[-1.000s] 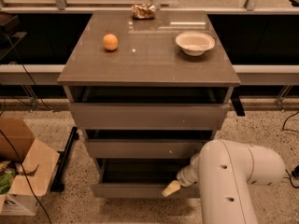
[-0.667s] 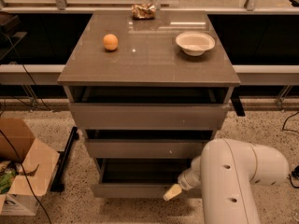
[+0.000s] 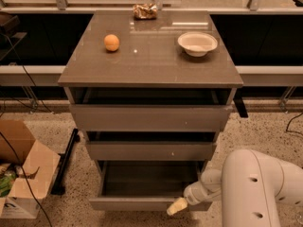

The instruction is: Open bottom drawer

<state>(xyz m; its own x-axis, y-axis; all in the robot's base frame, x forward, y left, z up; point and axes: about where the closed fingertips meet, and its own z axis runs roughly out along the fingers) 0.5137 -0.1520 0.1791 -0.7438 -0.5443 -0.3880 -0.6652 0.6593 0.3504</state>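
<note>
A grey cabinet with three drawers stands in the middle of the view. The bottom drawer (image 3: 142, 203) is pulled out toward me, and its dark inside shows. The middle drawer (image 3: 150, 150) and top drawer (image 3: 150, 117) stick out a little. My gripper (image 3: 177, 206) is at the bottom drawer's front panel, right of its centre, at the end of my white arm (image 3: 251, 188), which comes in from the lower right.
On the cabinet top (image 3: 151, 56) lie an orange (image 3: 111, 42), a white bowl (image 3: 197, 43) and a crumpled bag (image 3: 145, 11). An open cardboard box (image 3: 21, 174) sits on the floor at the left, with a dark bar (image 3: 66, 162) and cables beside it.
The bottom drawer has come a little further out and my gripper has moved with its front, toward me.
</note>
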